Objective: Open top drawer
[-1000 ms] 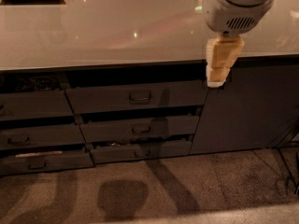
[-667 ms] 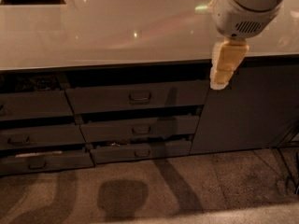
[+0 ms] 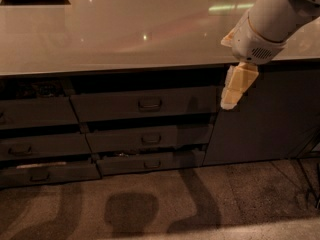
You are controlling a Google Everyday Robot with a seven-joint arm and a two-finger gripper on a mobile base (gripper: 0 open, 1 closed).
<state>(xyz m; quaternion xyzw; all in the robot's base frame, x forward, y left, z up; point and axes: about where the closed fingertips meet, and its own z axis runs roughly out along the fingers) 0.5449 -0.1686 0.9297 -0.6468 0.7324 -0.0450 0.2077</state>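
Camera view: the top drawer (image 3: 110,105) sits under the counter (image 3: 125,34), in the middle column. Its front juts out ahead of the two narrower drawers below (image 3: 180,136), with a dark gap above it, so you may judge it part open already. How much pull remains you cannot read from here. The claw (image 3: 234,91) hangs off the drawer's right end, over the edge of the cabinet door (image 3: 270,124), well apart from the handle (image 3: 149,103) and holding nothing. It is wide open. Against the earlier frame, the claw has dropped lower beside the drawer front, while the drawer itself has not shifted.
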